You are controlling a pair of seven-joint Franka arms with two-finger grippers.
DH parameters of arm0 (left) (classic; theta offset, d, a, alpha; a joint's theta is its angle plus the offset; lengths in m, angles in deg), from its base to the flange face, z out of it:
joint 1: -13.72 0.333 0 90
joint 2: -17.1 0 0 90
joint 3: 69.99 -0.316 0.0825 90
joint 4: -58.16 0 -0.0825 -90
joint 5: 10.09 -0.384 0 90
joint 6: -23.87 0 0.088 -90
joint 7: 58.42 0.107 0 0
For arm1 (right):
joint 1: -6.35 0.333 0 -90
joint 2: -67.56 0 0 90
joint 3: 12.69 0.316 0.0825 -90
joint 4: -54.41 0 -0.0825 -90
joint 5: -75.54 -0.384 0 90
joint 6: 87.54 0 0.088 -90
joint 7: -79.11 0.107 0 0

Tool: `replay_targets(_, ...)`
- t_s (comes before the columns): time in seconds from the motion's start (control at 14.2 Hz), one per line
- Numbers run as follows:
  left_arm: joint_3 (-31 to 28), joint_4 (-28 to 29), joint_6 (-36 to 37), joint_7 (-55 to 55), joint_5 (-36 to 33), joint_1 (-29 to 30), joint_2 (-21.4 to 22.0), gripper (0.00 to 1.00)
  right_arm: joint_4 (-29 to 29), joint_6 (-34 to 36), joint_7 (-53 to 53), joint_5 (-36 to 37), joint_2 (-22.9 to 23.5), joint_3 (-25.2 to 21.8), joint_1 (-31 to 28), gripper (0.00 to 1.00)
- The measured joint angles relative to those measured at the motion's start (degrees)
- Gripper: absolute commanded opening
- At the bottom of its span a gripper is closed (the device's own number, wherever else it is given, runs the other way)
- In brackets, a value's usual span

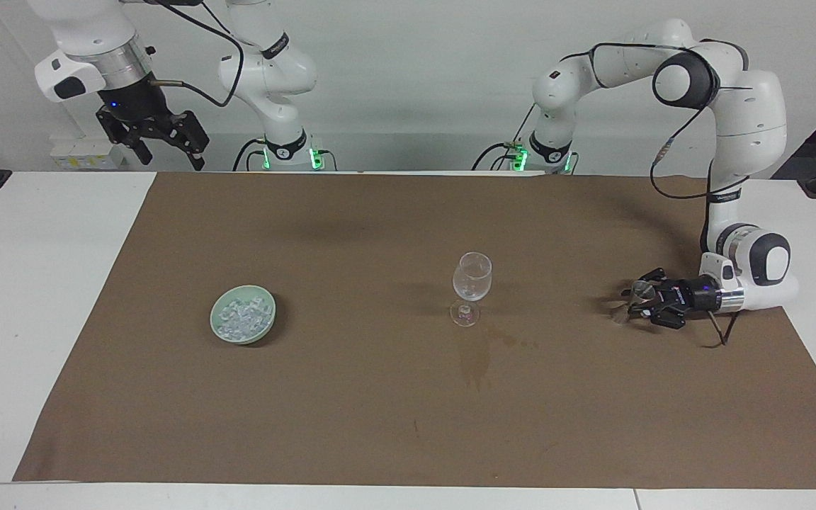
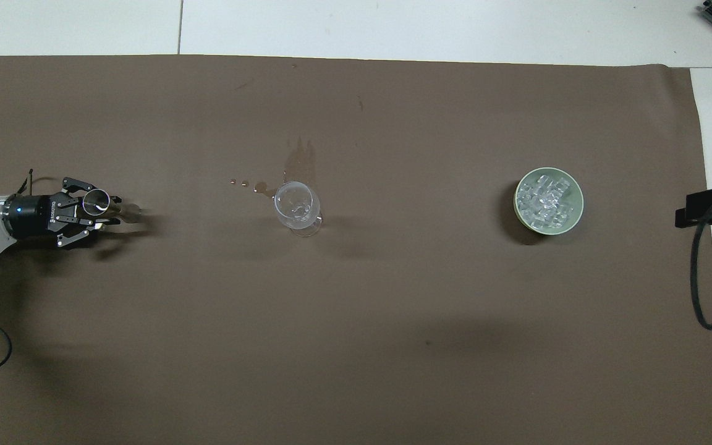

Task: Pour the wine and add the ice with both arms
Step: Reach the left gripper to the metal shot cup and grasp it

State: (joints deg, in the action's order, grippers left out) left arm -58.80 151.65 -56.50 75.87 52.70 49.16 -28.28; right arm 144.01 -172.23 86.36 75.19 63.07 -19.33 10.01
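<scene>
A large brown paper-like sheet [image 1: 380, 397] covers most of the white counter [image 1: 40, 297], whose bare top shows past the sheet's edges at both ends. On the sheet a dark wet stain [image 2: 300, 162] spreads a little farther from the robots than the sheet's middle, with two small droplets [image 2: 238, 183] just beside the stain, toward the left arm's end of the counter. A small dark speck [image 2: 428, 342] lies on the sheet nearer to the robots than the stain. Black cables [image 2: 702, 290] hang at the counter's right-arm end.
</scene>
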Motion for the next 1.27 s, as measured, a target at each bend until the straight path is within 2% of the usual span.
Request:
replay_targets(0.42, 0.33, 0.0, 0.11, 0.04, 0.09, 0.15, 0.0, 0.42, 0.0, 0.0, 0.0, 0.0, 0.0, 0.0, 0.0, 1.0)
replay_targets(0.71, 0.69, 0.02, 0.11, 0.05, 0.22, 0.15, -0.01, 0.41, 0.0, 0.0, 0.0, 0.0, 0.0, 0.0, 0.0, 1.0)
replay_targets(0.92, 0.77, 0.02, 0.11, 0.04, 0.24, 0.15, -0.08, 0.29, 0.0, 0.0, 0.0, 0.0, 0.0, 0.0, 0.0, 1.0)
replay_targets(1.13, 0.77, 0.02, 0.11, 0.05, 0.27, 0.15, -0.13, 0.23, 0.0, 0.0, 0.0, 0.0, 0.0, 0.0, 0.0, 1.0)
replay_targets(1.27, 0.76, 0.02, 0.11, 0.05, 0.27, 0.15, -0.19, 0.12, 0.0, 0.0, 0.0, 0.0, 0.0, 0.0, 0.0, 1.0)
